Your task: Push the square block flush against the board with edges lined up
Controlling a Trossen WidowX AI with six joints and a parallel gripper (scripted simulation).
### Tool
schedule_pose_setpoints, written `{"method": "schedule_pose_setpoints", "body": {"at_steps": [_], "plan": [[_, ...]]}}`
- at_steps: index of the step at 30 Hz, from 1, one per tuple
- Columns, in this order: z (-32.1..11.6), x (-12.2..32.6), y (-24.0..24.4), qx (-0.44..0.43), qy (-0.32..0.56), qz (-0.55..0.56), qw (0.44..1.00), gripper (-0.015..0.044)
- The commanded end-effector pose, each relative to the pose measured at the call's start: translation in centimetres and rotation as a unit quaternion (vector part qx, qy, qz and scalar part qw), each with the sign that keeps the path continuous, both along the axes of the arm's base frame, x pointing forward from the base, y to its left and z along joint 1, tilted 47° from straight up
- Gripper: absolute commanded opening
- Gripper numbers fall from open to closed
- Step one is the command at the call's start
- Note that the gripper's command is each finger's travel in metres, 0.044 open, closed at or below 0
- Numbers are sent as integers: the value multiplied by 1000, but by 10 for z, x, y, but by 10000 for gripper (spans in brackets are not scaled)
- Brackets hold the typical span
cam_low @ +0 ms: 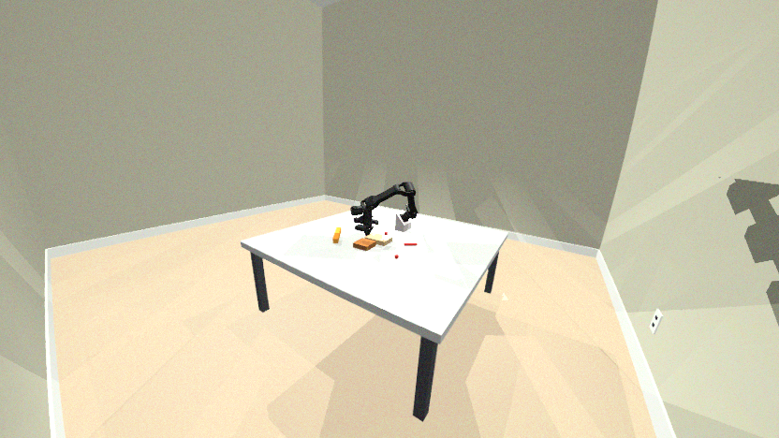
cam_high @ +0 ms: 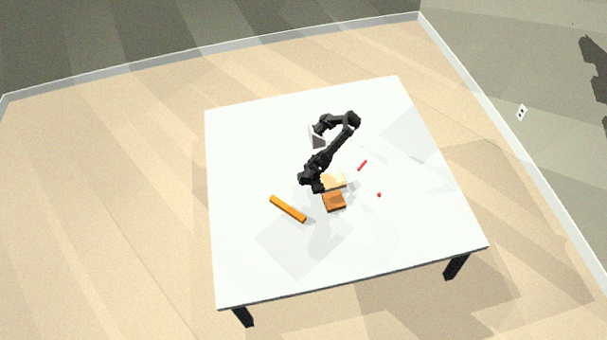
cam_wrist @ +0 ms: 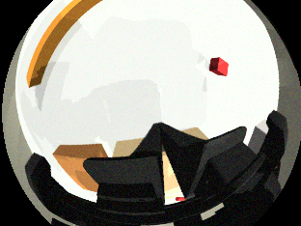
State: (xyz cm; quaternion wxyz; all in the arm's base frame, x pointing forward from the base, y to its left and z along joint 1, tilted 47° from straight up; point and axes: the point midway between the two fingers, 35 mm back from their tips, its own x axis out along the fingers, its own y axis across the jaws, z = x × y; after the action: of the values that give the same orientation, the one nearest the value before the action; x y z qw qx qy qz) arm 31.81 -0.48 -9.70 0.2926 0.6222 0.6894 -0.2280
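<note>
1. Seen from above, our square block [cam_high: 334, 201] [cam_low: 364, 244] [cam_wrist: 79, 164] lies flat on the counter [cam_high: 234, 142] [cam_low: 327, 258] [cam_wrist: 135, 58], at six o'clock from the pale board [cam_high: 333, 180] [cam_low: 379, 240] [cam_wrist: 126, 147]. The two sit very near one another; we can't tell whether their faces touch.

2. Our pincer [cam_high: 318, 190] [cam_low: 367, 233] [cam_wrist: 157, 127] is pressed together with nothing between its tips. It stands low toward the board's nine o'clock end, though we can't make out any contact.

3. The orange bar [cam_high: 287, 208] [cam_low: 336, 236] [cam_wrist: 48, 45] lies apart at nine o'clock from the block, and the red stick [cam_high: 361, 165] [cam_low: 410, 244] [cam_wrist: 179, 199] toward two o'clock from the board. We should leave both alone.

4. We judge block and board to be stiff, fairly light and not fragile, likely to slide under a gentle shove. Neither needs grasping; the closed tips can serve as a blunt pusher, low on a side face.

5. To seat the faces, we'd push through the middle of the block's six o'clock side toward twelve. An off-centre shove would probably twist it and open a wedge.

6. To even up an edge, we'd nudge either part's nine o'clock face lightly, stopping once the edges line up. Riding up onto the top could tip or drag a part. Backing straight away should then leave the fit undisturbed.
</note>
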Motion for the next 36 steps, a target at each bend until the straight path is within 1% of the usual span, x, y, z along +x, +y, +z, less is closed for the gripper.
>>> {"method": "schedule_pose_setpoints", "body": {"at_steps": [1, 36], "plan": [[5, -1, 5, 2, 0, -1, 1000, 0], [-33, 5, -31, 1, -1, -1, 1000, 0]]}}
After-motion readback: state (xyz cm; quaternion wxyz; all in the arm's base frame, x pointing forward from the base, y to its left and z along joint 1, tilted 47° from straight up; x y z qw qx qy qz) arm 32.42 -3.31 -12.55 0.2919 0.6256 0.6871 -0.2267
